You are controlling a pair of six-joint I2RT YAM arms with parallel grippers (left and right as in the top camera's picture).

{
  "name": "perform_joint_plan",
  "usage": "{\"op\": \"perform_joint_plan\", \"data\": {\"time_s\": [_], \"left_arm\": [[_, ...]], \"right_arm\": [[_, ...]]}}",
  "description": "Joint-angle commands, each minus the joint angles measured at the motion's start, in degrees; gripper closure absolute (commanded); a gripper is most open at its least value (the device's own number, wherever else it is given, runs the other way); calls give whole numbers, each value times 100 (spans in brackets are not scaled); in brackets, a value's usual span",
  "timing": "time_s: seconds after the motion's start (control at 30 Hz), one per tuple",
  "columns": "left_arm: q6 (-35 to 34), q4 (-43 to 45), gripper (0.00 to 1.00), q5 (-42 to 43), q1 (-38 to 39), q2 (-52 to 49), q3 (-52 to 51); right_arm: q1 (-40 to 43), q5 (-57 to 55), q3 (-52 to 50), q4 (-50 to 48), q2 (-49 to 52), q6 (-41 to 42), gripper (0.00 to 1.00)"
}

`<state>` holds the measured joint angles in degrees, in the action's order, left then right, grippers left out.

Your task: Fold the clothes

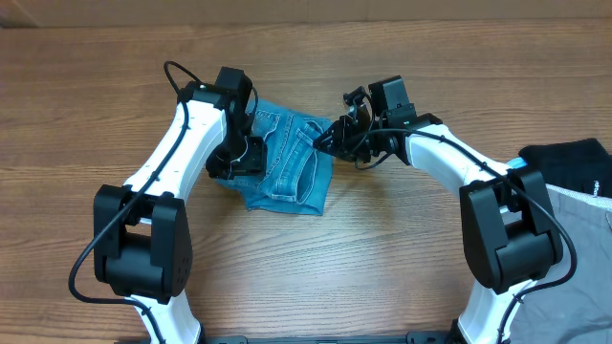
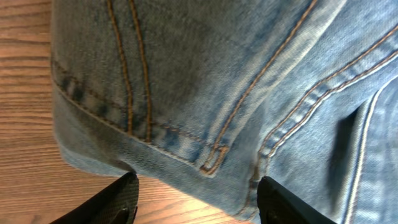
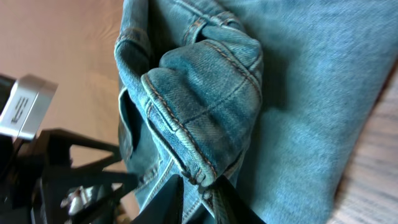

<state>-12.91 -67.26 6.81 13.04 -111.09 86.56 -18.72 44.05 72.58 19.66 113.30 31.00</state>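
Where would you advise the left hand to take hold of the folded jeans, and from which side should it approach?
Probably the thick stitched edge of the jeans on the robot's left, approached low from that side. It stands raised above the table, and the open left hand straddles it. The right hand pinches the fold on the opposite side.

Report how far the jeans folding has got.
Done: the jeans already lie as a compact folded bundle, with no legs trailing out. In hand: the right pincer is shut on a doubled seam edge, and the left pincer is open over the bundle's other side. Left: lay that edge down, flatten it, release.
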Motion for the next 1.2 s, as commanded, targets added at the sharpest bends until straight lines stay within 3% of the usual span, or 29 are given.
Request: {"op": "perform_joint_plan", "data": {"time_s": [0.0, 0.17, 0.27, 0.33, 0.67, 0.87, 0.9, 1.03, 1.17], "left_arm": [[109, 94, 36, 52, 24, -26, -61], [109, 334, 35, 57, 81, -26, -61], [109, 422, 35, 72, 129, -26, -61], [109, 450, 35, 70, 168, -26, -61], [109, 579, 31, 68, 350, -26, -61], [109, 562, 31, 68, 350, -26, -61], [109, 560, 31, 68, 350, -28, -61], [109, 485, 34, -17, 350, -28, -120], [107, 254, 44, -221, 271, -26, -125]], "right_arm": [[118, 68, 24, 669, -271, 575, 81], [485, 671, 24, 575, -308, 42, 82], [697, 1235, 24, 509, -361, -90, 71], [713, 1237, 24, 557, -356, -83, 68], [-459, -1139, 22, 507, -44, 603, 64], [-619, -1325, 22, 61, 328, 946, 67], [-564, -953, 22, 81, 321, 629, 77], [-356, -149, 24, 505, 195, -70, 88], [-28, 254, 26, 1095, -339, -927, 75]]}}
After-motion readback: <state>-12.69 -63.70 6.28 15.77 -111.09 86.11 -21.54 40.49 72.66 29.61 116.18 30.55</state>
